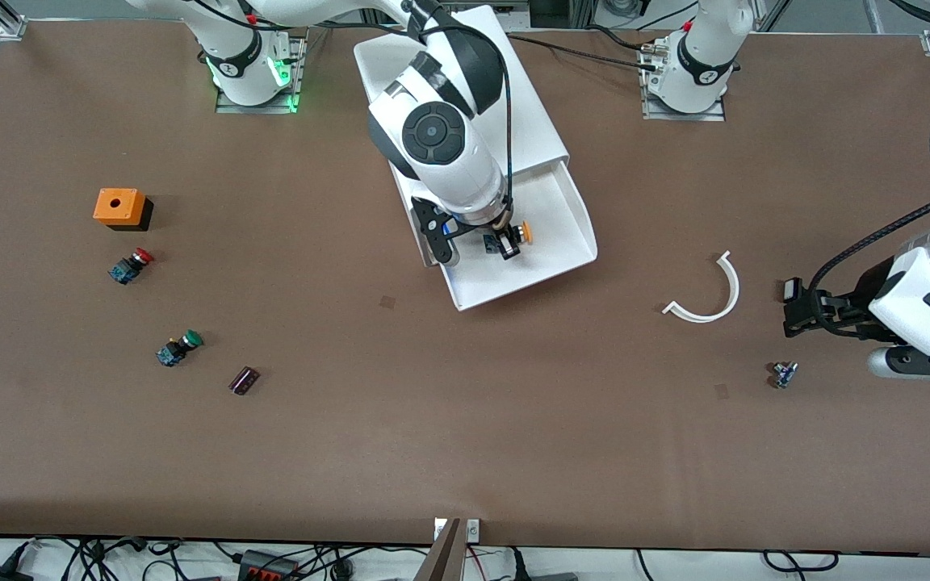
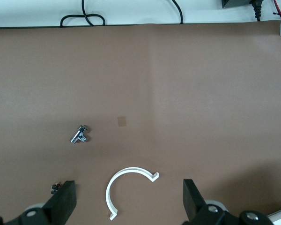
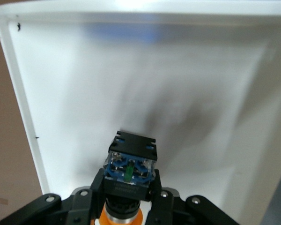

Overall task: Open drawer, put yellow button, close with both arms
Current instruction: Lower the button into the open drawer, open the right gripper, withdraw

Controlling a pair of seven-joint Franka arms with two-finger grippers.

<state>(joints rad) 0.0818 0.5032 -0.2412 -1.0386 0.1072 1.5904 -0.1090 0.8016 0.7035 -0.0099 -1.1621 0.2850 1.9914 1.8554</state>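
The drawer [image 1: 570, 218] stands pulled out of the white cabinet [image 1: 529, 105], its tray open toward the front camera. My right gripper [image 1: 505, 242] hangs over the tray, shut on the yellow button [image 1: 523, 233]. In the right wrist view the button's blue block [image 3: 130, 164] points at the white drawer floor [image 3: 178, 84], and the right gripper [image 3: 129, 187] clamps its black collar, the orange cap just showing below. My left gripper [image 1: 790, 309] is open and holds nothing, over the table toward the left arm's end. In the left wrist view the left gripper [image 2: 129, 190] spreads wide.
A white C-shaped piece [image 1: 711, 294] [image 2: 110, 192] lies between the drawer and the left gripper. A small metal part [image 1: 784, 374] [image 2: 78, 134] lies nearer the front camera. Toward the right arm's end sit an orange box [image 1: 119, 207], a red button [image 1: 131, 265], a green button [image 1: 178, 347] and a dark block [image 1: 244, 380].
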